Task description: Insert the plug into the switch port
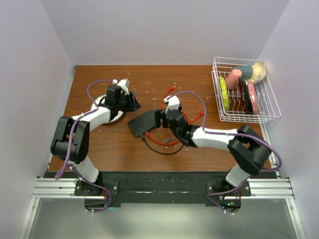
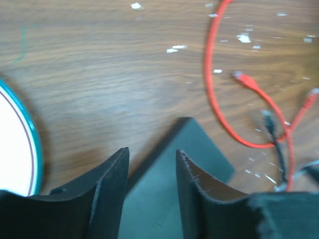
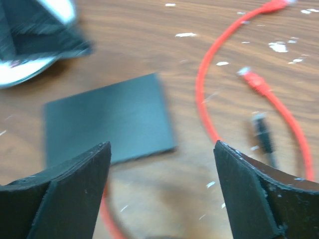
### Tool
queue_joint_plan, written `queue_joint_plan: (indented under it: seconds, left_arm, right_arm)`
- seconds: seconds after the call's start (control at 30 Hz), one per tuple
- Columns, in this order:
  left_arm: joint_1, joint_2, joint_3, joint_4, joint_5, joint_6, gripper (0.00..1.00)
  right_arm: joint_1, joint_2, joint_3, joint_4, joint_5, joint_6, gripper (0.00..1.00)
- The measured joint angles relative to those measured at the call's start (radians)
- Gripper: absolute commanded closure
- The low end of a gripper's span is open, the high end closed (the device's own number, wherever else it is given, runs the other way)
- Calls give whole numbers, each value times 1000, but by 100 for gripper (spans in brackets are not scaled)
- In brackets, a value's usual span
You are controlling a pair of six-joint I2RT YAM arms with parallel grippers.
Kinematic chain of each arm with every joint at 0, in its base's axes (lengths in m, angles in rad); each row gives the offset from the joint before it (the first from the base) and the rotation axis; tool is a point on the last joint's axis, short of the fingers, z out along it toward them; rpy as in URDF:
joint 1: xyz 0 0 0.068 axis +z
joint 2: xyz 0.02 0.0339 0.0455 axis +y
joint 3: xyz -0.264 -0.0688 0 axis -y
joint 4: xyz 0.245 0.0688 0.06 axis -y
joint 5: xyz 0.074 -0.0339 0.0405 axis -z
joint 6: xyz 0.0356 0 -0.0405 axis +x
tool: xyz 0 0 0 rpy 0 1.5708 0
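Note:
The switch (image 1: 143, 123) is a flat matte-black box lying on the brown table, its sockets not visible. In the left wrist view the switch (image 2: 202, 149) lies below and beyond my open left gripper (image 2: 152, 157); I cannot tell if the fingers touch it. My left gripper (image 1: 131, 102) hovers at the switch's far corner. My right gripper (image 1: 160, 118) is open wide and empty beside its right edge; the switch (image 3: 109, 117) lies ahead and left of that gripper (image 3: 162, 149). A red cable's plug (image 3: 254, 79) and a black plug (image 3: 261, 132) lie loose on the table, right of the switch.
A red cable (image 1: 192, 97) loops behind and under the right arm, with a black cable (image 1: 162, 150) near the switch's front. A round white plate (image 1: 105, 108) sits under the left arm. A wire dish rack (image 1: 244, 92) with dishes stands at the back right.

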Motion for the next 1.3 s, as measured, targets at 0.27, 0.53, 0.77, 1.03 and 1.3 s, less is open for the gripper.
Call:
queue_joint_plan:
  seconds: [0.27,0.53,0.77,1.03,1.3]
  left_arm:
    - [8,138,38,-11,-24,20,50]
    - [10,150,-7,44,-15,23,58]
    - [10,90,-105,98,-4,19,58]
    - [11,2,-186,68,-20,13,58]
    - [11,-101,-230,-2,-43,11,57]
  right_arm:
    - [-147,175,198,-135,-55,1,18]
    - [-182,272,309,-235,-73,-6,19]
    - [-192,248,258,-249,-37,-29,20]
    - [-206,210,223,-283,-10,-48,20]
    - [-249,215,269,-294,-14,-60,20]
